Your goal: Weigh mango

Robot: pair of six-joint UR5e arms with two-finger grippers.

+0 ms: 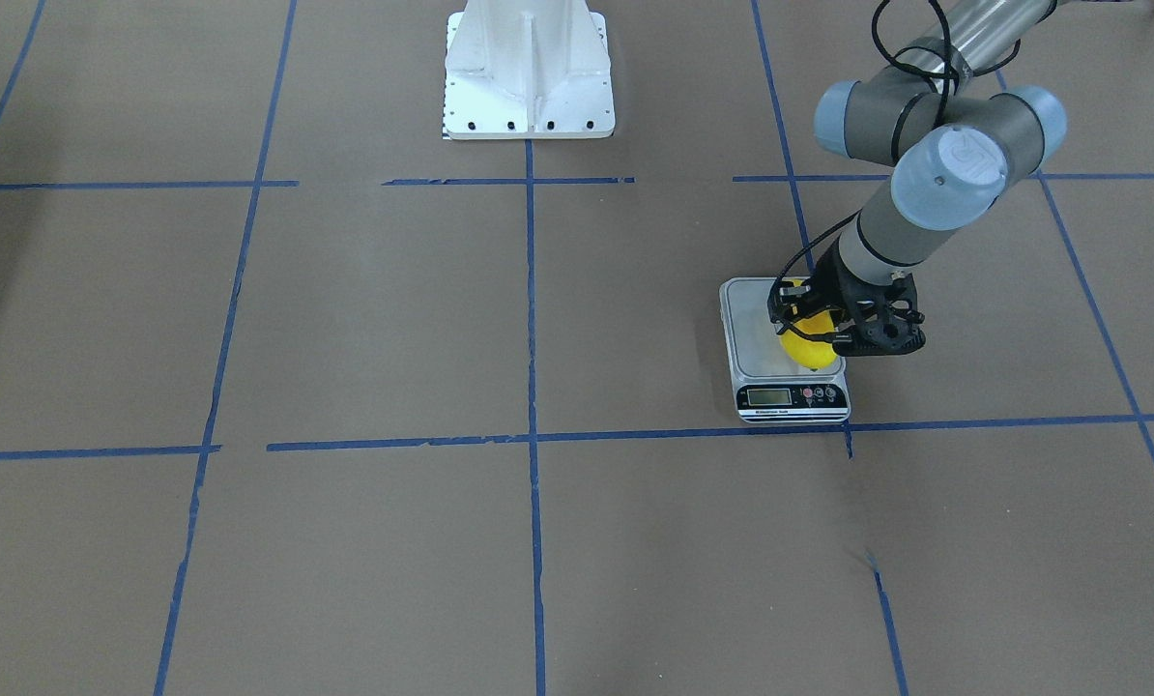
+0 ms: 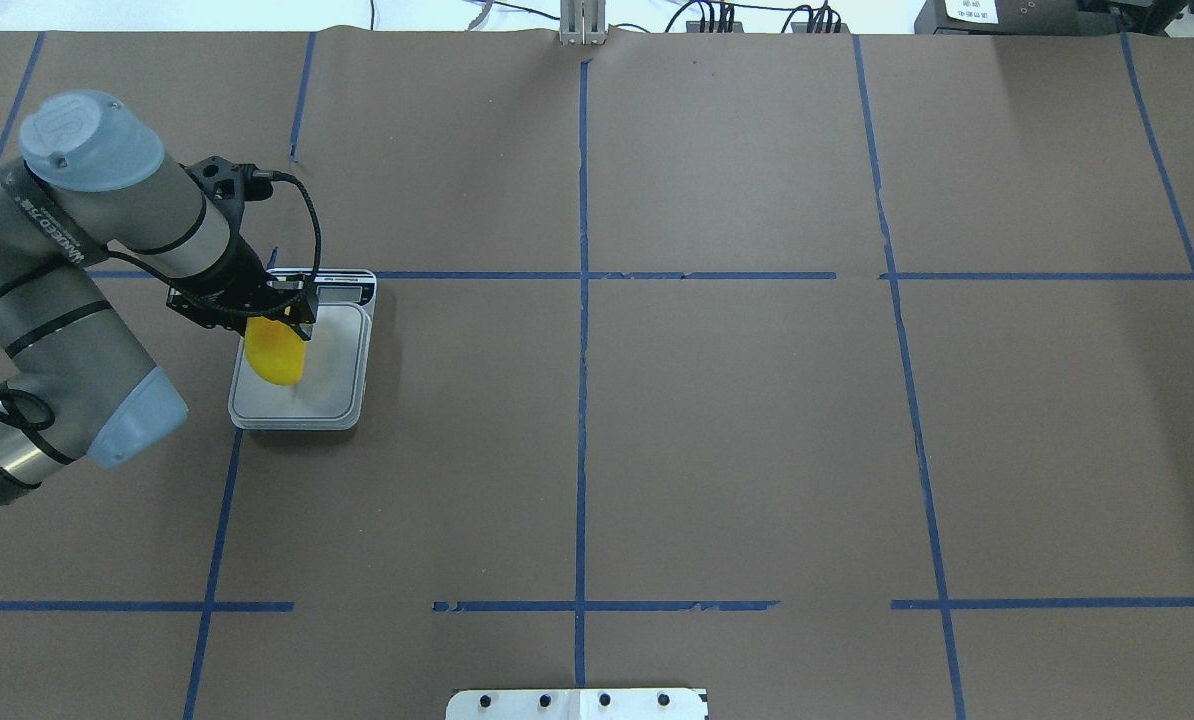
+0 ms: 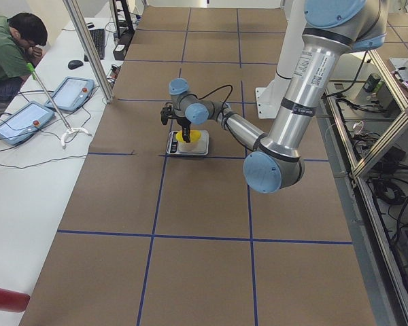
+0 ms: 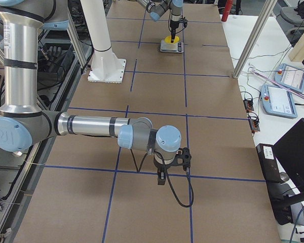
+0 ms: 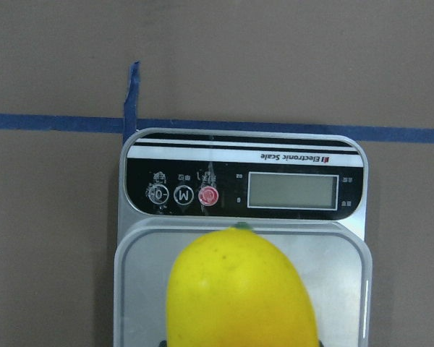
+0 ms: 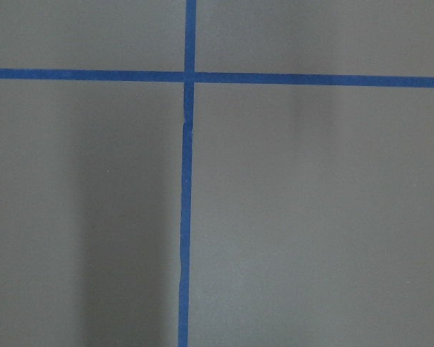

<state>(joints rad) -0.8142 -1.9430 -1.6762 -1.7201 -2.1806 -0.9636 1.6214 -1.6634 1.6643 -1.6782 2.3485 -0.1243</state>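
The yellow mango is between the fingers of my left gripper, which is shut around its middle. It hangs over the silver scale, low above or just touching the platform; I cannot tell which. In the front view the mango is over the right half of the scale. The left wrist view shows the mango above the platform and the scale's blank display. My right gripper shows only in the right side view, far from the scale; I cannot tell whether it is open or closed.
The table is brown paper with a blue tape grid. The white robot base stands at the table's robot side. Operator tablets and a person sit beyond the far edge.
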